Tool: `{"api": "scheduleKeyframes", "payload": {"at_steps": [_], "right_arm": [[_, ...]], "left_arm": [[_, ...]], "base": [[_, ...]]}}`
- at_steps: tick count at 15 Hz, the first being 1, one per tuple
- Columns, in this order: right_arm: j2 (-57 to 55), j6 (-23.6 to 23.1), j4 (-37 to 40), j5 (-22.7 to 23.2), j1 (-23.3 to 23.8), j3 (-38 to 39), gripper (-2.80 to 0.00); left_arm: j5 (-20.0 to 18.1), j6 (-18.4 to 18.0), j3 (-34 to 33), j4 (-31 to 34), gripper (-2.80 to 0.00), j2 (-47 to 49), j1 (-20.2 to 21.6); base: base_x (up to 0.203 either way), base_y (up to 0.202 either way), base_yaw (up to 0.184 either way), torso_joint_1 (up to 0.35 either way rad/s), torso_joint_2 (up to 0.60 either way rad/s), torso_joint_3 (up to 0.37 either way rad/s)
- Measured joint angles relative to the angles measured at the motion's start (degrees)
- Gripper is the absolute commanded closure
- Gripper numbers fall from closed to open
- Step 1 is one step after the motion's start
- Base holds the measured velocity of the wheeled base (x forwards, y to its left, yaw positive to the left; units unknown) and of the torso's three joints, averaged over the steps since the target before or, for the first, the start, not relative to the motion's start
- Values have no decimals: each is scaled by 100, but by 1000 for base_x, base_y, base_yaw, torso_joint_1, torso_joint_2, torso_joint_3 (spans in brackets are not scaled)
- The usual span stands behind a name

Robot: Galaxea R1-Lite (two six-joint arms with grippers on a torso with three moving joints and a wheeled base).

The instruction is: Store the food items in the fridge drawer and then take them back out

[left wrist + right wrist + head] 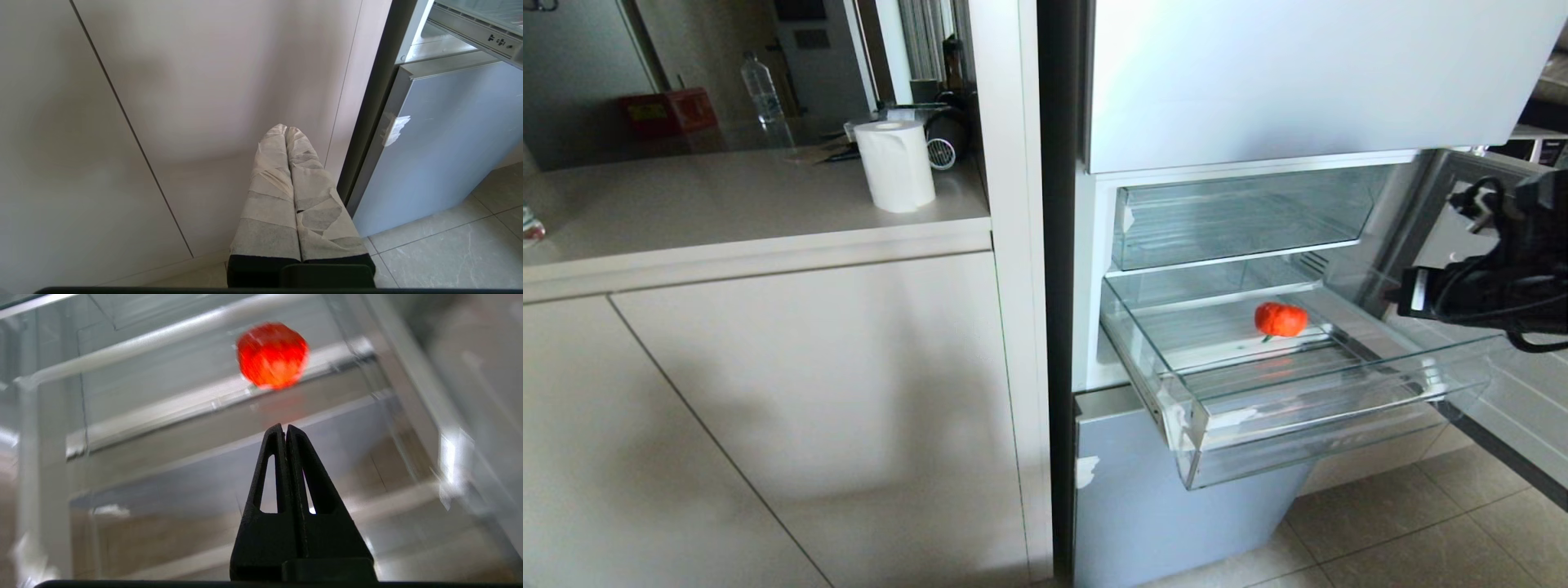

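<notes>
Right tool [286, 428] has its black fingers pressed together with nothing between them; I see it hanging over the pulled-out drawer [1327, 412], short of the tomato [1281, 319], not touching it. From the head camera only the arm's dark wrist and cables show, at the right edge, above the drawer's right side.

I find the tomato lying on the drawer's ribbed floor, toward the far side and a bit right of the middle, clear of the walls, with its small green stem pointing near and down. My right wrist camera shows it [272, 355] blurred, beyond the fingertips.

Around it, the drawer stands well out from the fridge, its thick clear front lip nearest me. Above and behind it sits a shallower clear tray [1241, 216], pushed in. A pale blue-grey door panel [1176, 506] is shut below the drawer, and another closes the fridge above.

Left tool [287, 130] hangs low by the cabinet front [196, 81], its tape-wrapped fingers shut on nothing, just left of the fridge's lower panel.

On the bench [727, 204] to the left I see a paper roll [895, 165] and, farther back, a bottle [762, 91].
</notes>
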State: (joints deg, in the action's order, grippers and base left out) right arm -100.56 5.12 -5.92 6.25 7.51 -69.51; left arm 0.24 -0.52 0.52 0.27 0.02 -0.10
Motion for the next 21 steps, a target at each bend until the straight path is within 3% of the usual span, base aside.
{"api": "scheduleKeyframes", "payload": {"at_steps": [5, 6, 11, 21], "right_arm": [[-1947, 0, 35, -401, -388, -2061, 0], [-2281, 0, 61, -477, -413, -2474, -280], [-3379, 47, 245, -669, -426, -3762, -280], [-4075, 240, 243, -676, -435, -4234, -280]], "left_arm": [[-1, 0, 0, 0, 0, 0, 0], [-2, 0, 0, 0, 0, 0, 0], [0, 0, 0, 0, 0, 0, 0], [-2, 0, 0, 0, 0, 0, 0]], "base": [[0, 0, 0, 0, 0, 0], [0, 0, 0, 0, 0, 0], [0, 0, 0, 0, 0, 0], [0, 0, 0, 0, 0, 0]]}}
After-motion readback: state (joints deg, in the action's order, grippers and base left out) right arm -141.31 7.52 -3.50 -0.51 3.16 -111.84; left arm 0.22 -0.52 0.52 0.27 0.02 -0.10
